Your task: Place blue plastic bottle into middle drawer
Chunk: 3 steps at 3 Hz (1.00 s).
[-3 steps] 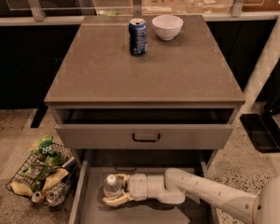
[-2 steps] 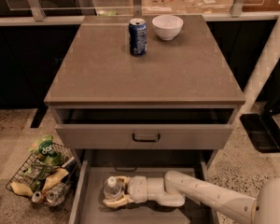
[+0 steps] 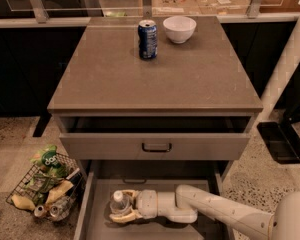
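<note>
The blue plastic bottle [image 3: 119, 202], clear with a white cap, stands inside the middle drawer [image 3: 98, 225], the wide grey drawer pulled far out at the bottom. My gripper [image 3: 122, 205] reaches into this drawer from the right on a white arm [image 3: 215, 211]. Its pale yellow fingers [image 3: 126, 217] sit on both sides of the bottle and are shut on it. The bottle's lower part is hidden between the fingers.
Above, a drawer with a small black handle [image 3: 156, 147] stands partly open, overhanging the back of the middle drawer. A dark blue soda can [image 3: 147, 39] and a white bowl [image 3: 179, 29] stand on the cabinet top. A wire basket of snacks [image 3: 47, 186] sits on the floor at left.
</note>
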Tool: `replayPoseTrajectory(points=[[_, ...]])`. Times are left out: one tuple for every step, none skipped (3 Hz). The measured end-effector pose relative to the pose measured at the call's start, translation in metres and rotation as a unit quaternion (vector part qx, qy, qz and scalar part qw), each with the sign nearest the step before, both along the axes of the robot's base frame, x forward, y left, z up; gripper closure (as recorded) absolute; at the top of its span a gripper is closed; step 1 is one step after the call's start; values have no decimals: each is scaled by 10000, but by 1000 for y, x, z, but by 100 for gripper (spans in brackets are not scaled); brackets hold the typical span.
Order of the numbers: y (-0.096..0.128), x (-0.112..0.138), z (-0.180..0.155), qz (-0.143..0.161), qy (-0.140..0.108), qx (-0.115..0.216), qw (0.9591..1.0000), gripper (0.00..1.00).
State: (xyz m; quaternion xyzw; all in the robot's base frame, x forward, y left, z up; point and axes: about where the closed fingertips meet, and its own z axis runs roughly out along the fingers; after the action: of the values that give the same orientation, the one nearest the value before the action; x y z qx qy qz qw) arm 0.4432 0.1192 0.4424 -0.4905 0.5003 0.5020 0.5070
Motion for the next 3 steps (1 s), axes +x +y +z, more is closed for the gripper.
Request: replayPoseTrajectory(points=[[0, 0, 1, 0, 0, 0, 10000, 86], [2, -1, 1, 17, 2, 10, 10000, 61], [3, -1, 1, 28, 4, 16, 10000, 38]])
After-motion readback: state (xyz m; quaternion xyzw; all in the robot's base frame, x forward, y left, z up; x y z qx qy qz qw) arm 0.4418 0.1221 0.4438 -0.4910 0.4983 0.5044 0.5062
